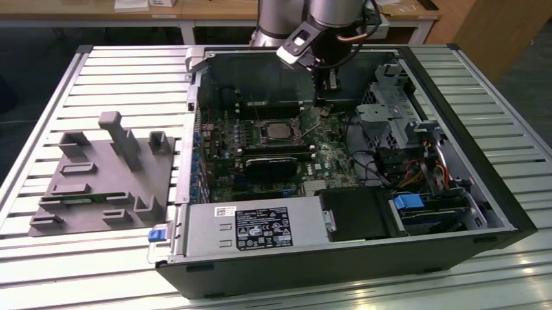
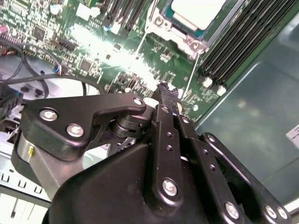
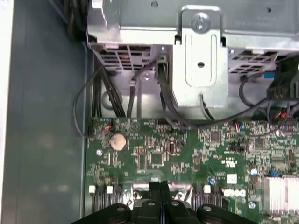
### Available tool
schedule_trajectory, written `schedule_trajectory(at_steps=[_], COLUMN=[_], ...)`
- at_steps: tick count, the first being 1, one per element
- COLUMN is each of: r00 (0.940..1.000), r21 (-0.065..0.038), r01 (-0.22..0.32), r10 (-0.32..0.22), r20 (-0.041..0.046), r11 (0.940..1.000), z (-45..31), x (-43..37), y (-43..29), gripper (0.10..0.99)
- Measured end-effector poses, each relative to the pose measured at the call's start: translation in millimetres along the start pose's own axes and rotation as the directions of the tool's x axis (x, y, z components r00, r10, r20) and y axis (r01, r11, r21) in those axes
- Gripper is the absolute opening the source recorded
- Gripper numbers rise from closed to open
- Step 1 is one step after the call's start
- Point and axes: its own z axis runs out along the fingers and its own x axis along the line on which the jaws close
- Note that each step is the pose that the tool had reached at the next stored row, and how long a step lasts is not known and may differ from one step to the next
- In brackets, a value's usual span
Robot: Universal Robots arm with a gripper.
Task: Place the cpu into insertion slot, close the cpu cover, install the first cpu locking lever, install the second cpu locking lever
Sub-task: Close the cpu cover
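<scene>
While the gripper (image 2: 164,88) hangs low over the green motherboard (image 3: 187,149), its two fingers are pressed together and nothing can be seen between them. The cpu (image 2: 196,10) lies flat in the insertion slot (image 1: 258,132), shiny side up, near the fingertips but not touching them. The cpu cover (image 2: 158,19) seems to lie round it like a thin frame. The chip looks small, light and stiff, and is likely easy to hurt. Holding it gently by its side edges would probably be safest.
</scene>
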Motion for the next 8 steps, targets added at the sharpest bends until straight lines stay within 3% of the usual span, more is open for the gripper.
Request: schedule_trajectory(at_steps=[8], r00=[1.0], r21=[0.0], r01=[0.0], r10=[0.0], r20=[-0.0002], r11=[1.0], z=[0.6], x=[1.1], y=[13.1], gripper=[0.102])
